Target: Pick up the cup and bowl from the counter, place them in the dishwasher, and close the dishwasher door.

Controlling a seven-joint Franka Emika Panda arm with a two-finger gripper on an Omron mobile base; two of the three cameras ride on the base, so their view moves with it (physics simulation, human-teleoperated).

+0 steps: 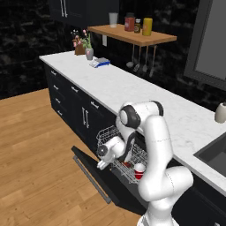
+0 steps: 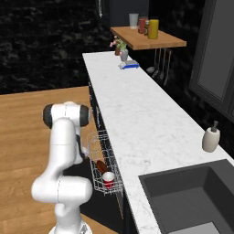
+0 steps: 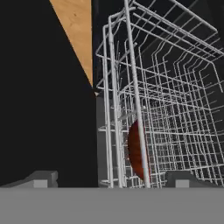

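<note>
The dishwasher door [image 1: 90, 165] hangs open below the counter [image 1: 145, 92], and the white wire rack [image 1: 115, 137] is pulled out over it. In the rack the red cup [image 1: 139, 170] [image 2: 108, 179] stands near the front end. Just beside it lies the brown bowl [image 1: 126, 164] [image 2: 101, 165]. In the hand view the bowl [image 3: 137, 151] stands on edge behind the rack's wires [image 3: 131, 87]. My gripper [image 3: 113, 179] is open at the rack's corner, fingertips wide apart with nothing held. My hand [image 1: 109, 151] sits low against the rack's outer side.
The door's grey bar handle [image 1: 90, 177] juts out over the wooden floor [image 1: 35, 154]. A sink [image 2: 192, 196] and a soap dispenser [image 2: 210, 139] sit on the near counter. A vase of flowers [image 1: 88, 50] and a shelf with jars [image 1: 132, 34] are at the far end.
</note>
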